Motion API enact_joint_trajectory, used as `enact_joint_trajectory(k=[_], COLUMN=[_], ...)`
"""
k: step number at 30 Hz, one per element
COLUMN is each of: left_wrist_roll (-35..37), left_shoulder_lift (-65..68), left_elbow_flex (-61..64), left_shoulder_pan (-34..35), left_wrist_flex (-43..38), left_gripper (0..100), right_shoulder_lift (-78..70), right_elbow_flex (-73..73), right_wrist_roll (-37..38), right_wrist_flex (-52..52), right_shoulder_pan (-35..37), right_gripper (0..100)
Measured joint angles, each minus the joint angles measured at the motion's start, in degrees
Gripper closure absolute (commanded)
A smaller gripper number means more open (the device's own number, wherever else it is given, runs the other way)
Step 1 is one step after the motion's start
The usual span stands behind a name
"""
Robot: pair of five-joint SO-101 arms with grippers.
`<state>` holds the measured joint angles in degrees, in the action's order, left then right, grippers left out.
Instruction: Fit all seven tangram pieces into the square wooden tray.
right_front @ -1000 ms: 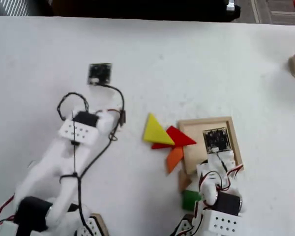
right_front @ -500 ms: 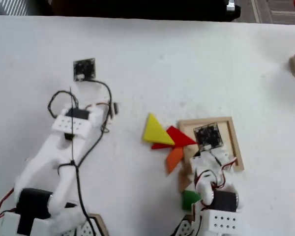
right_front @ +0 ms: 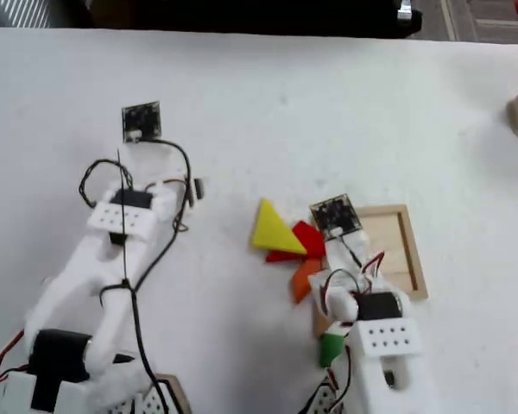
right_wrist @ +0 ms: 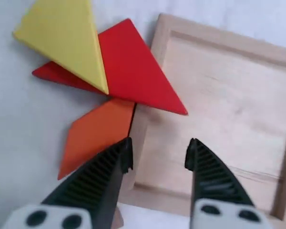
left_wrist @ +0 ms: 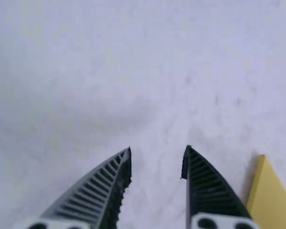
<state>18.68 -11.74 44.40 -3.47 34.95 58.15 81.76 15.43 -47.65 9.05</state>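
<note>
— Left arm (right_front: 112, 250)?
— Out over bare desk (right_front: 328, 103), well apart from the pieces. Jaws apart, nothing between them. A yellow triangle (left_wrist: 269, 195) corner shows just beside one tip.

— Right arm (right_front: 375, 323)?
— Over the tray (right_front: 412, 250), at the edge nearest the pieces. Jaws apart, empty. One tip hangs above the orange piece (right_wrist: 97, 138) and the tray rim, the other above the tray floor.

— Where are the pieces?
— Clustered against that same tray edge. Yellow triangle lies partly on the red triangle (right_wrist: 133, 71). Red's sharp corner crosses the rim and pokes over the tray floor. Orange touches red and runs along the rim outside. Green piece (right_front: 331, 348) sits nearer the arm's base, half hidden by it. A brownish piece (right_front: 321, 321) lies between green and orange, mostly covered; can't tell its shape.
</note>
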Motion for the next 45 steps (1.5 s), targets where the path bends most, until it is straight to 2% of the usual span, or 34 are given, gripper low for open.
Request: enact_joint_trajectory(k=[5,16,21,29,37,45], left_wrist_roll=[0.00,0.00,0.00,0.00,-0.70,-1.41], left_shoulder_lift=[0.00,0.00,0.00,0.00,0.00,0.00], left_elbow_flex=[0.00,0.00,0.00,0.00,0.00,0.00], left_shoulder_pan=[0.00,0.00,1.05,5.54,5.54,5.54], left_wrist_flex=[0.00,0.00,0.00,0.00,0.00,0.00], left_gripper=[81,81,81,81,81,81], right_shoulder_lift=[-7.65,-9.41,-11.08,-20.84,-18.02,-15.21], right_elbow_flex=[0.00,-0.44,-0.44,-7.65,-8.70,-5.80], right_wrist_roll=[-0.44,-0.35,6.15,7.30,7.38,7.38], right_wrist_flex=[4.66,7.03,10.55,7.30,-0.62,3.25], right_shoulder_pan=[1.05,2.81,-0.62,-0.97,1.58,2.46], right_gripper=[89.2,86.7,86.8,86.8,86.8,86.8])
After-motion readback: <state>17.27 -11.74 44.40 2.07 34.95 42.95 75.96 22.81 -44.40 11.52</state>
